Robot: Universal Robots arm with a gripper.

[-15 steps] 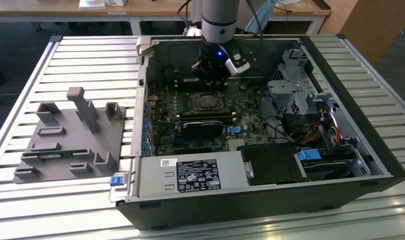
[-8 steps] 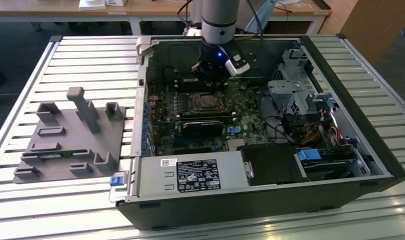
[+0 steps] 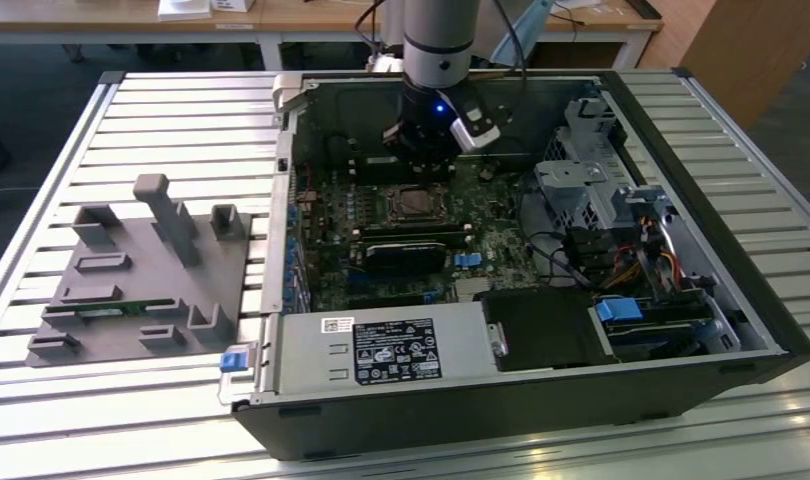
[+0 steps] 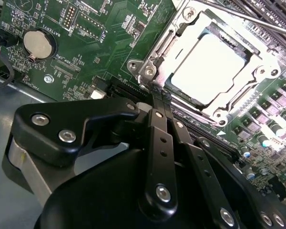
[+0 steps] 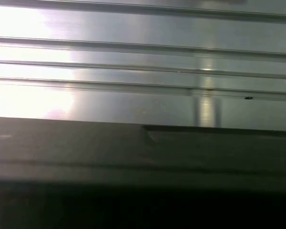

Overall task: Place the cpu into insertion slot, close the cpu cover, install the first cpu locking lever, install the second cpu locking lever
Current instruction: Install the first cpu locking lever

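The cpu [image 4: 207,67] lies flat in the insertion slot [image 3: 412,203], its silver top bright under the light. The cpu cover [image 4: 168,46], a silvery frame, lies down around it. A thin metal lever rod [image 4: 238,16] runs along one side of the socket. My gripper [image 4: 158,93] is shut, its two black fingers [image 4: 155,124] pressed together, with the tips at the socket's corner beside a screw. I cannot tell whether they touch a lever. In the exterior view the gripper [image 3: 425,160] hangs inside the open computer case, just behind the socket.
Long black memory slots [image 3: 408,240] lie in front of the socket. A power supply [image 3: 378,350] sits at the case's front and a drive cage [image 3: 605,190] at the exterior view's right. A grey fixture block [image 3: 138,270] stands on the slatted table [image 5: 143,62]. A coin battery [image 4: 38,44] sits on the board.
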